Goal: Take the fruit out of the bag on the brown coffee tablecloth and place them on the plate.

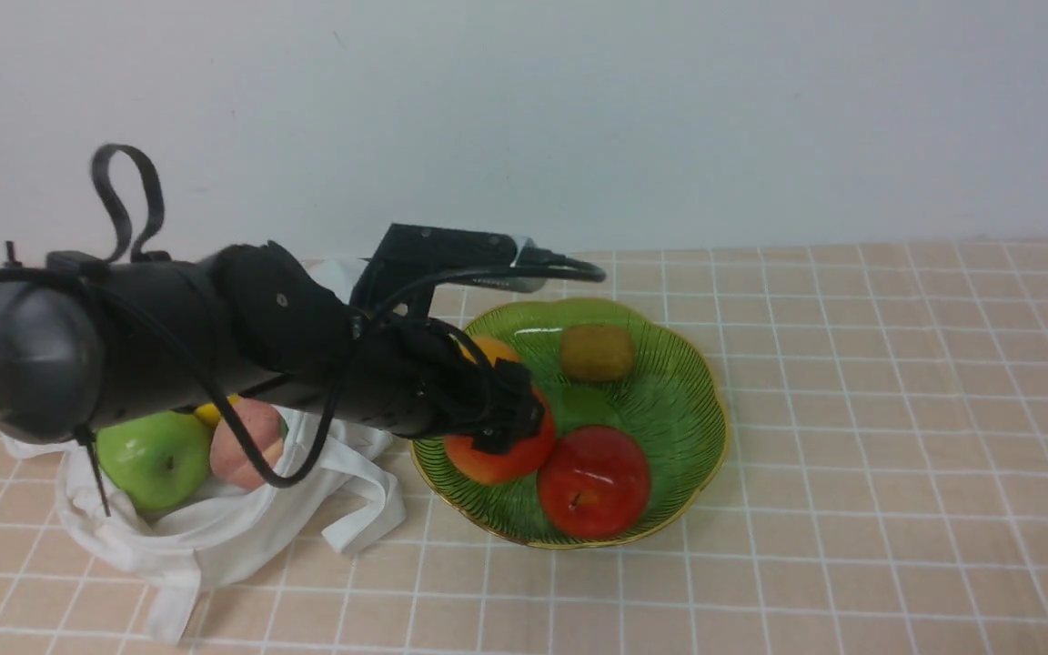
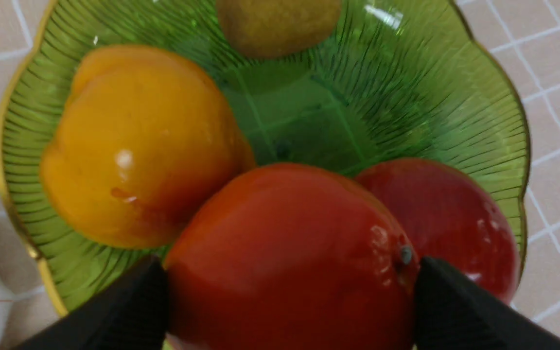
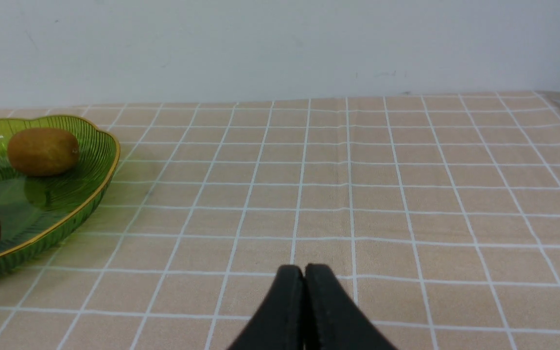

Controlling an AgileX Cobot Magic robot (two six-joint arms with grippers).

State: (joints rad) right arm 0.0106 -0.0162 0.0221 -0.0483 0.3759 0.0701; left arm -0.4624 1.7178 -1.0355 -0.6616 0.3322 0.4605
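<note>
My left gripper (image 1: pixel 510 428) is shut on the orange-red round fruit (image 1: pixel 497 462), with a black finger on each side of it in the left wrist view (image 2: pixel 289 243). It holds the fruit low over the near-left part of the green glass plate (image 1: pixel 692 364), next to a dark red apple (image 1: pixel 594 482). The white bag (image 1: pixel 215 537) lies left of the plate and holds a green apple (image 1: pixel 156 458), a pink peach (image 1: pixel 246 446) and a yellow lemon (image 1: pixel 207 414), partly hidden by my arm. My right gripper (image 3: pixel 304 270) is shut and empty above the tablecloth (image 3: pixel 406 194).
The plate (image 2: pixel 406 97) also holds a yellow-orange fruit (image 2: pixel 134 141) and a brown kiwi (image 2: pixel 275 22). The bag's strap (image 1: pixel 369 518) lies close to the plate's left rim. A white wall stands behind the table.
</note>
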